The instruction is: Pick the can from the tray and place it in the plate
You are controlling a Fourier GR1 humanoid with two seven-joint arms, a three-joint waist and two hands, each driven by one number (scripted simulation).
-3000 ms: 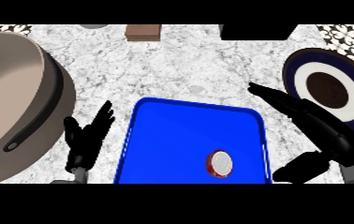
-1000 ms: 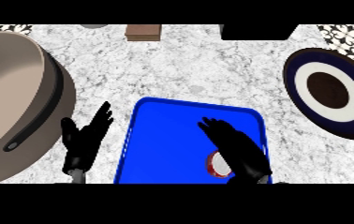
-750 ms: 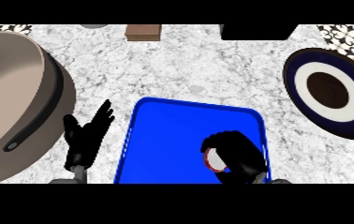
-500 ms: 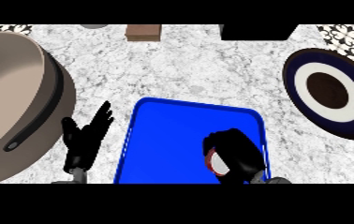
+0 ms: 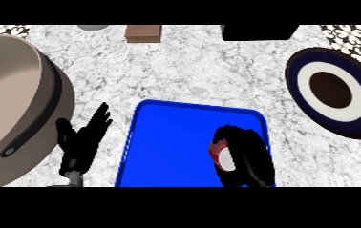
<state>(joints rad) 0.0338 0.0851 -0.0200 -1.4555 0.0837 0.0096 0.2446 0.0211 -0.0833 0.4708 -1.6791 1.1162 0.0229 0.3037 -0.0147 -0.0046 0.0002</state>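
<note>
The counter (image 5: pixel 190 65), white marble with grey veining, fills the frame. At the left edge a big tan pan (image 5: pixel 28 112) curves out of view, a dark handle lying along its lower side. The blue tray (image 5: pixel 169 150) sits at lower centre, its near edge cut by the bottom of the frame. At the right edge stands the plate (image 5: pixel 313 81), dark navy at the rim with a white ring and a dark brown middle, partly cut off by the frame.

Over the tray's lower right part the right hand (image 5: pixel 247 158) comes in from the bottom, its black fingers curled round the can (image 5: pixel 223 156). Only the can's red side and pale top show at the hand's left; no label or writing can be read on it. The can is within the tray, well apart from the plate.

The left hand (image 5: pixel 83 139) rests at lower left between pan and tray, fingers spread wide and pointing up, holding nothing.

Along the top edge lie a black box (image 5: pixel 257 31) at upper right, a brown block (image 5: pixel 143 33) at upper centre, and a small grey round thing (image 5: pixel 91 27) to its left, mostly cut off
</note>
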